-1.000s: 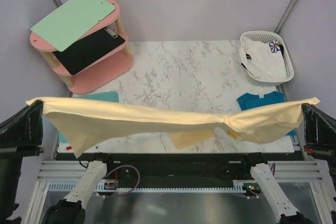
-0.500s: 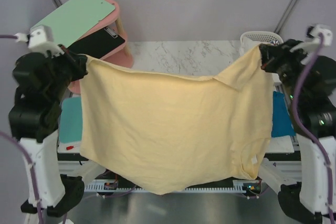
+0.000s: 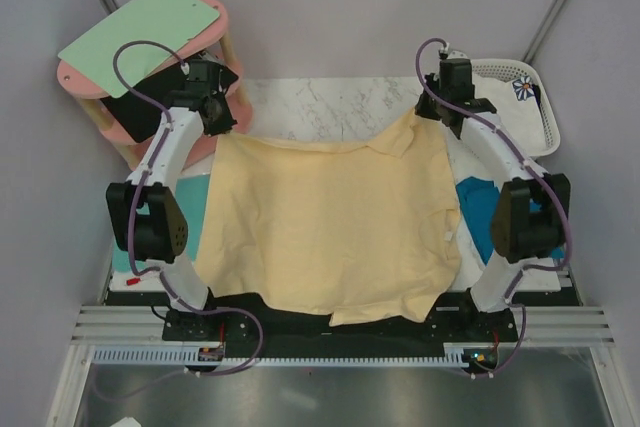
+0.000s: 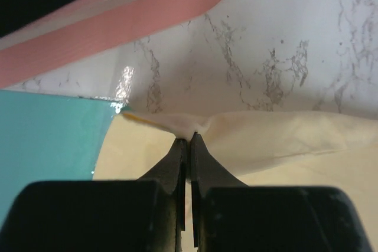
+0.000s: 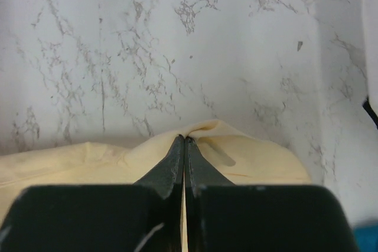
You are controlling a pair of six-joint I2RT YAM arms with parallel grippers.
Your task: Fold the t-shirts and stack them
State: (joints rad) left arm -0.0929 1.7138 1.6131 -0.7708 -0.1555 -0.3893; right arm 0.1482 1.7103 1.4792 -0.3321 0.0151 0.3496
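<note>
Pale yellow t-shirt, spread flat, slightly rumpled, far corners pinched

The top camera looks down from behind over the marble table; each wrist camera faces forward, low and close, onto the same yellow t-shirt.
</note>
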